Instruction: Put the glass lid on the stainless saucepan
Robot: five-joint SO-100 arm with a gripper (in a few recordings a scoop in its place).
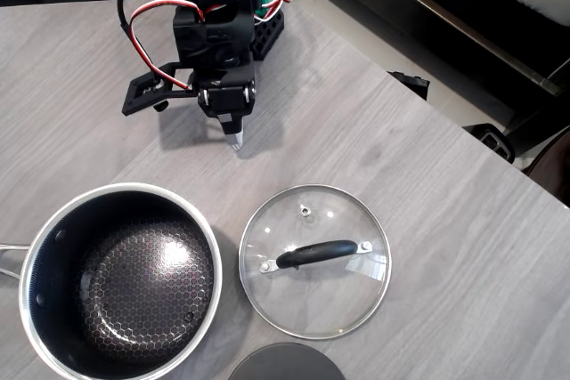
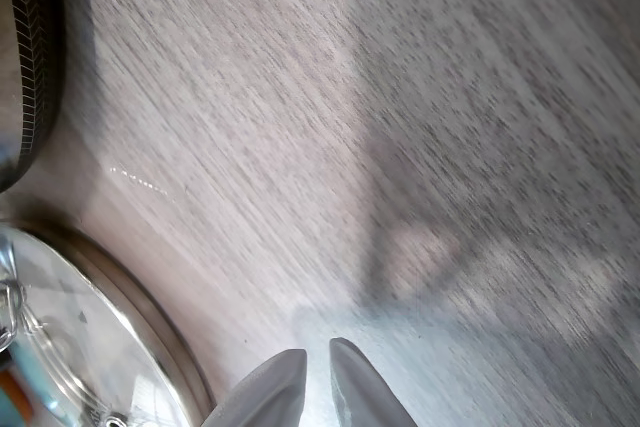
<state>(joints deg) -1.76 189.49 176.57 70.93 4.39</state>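
The glass lid (image 1: 314,260) lies flat on the table with its black bar handle up, right of the stainless saucepan (image 1: 120,282), whose dark honeycomb inside faces up. My gripper (image 1: 238,138) hangs over bare table behind both, apart from them, tips pointing down. In the wrist view the gripper (image 2: 319,350) is shut with nothing between its pale fingers. The lid's steel rim (image 2: 150,317) curves in at the lower left of that view. The saucepan's wall (image 2: 30,57) shows at the upper left.
A dark grey round disc (image 1: 285,364) pokes in at the front edge, in front of the lid. The grey wood-grain table (image 1: 427,184) ends at a diagonal edge on the right, with black clamps (image 1: 408,80) on it.
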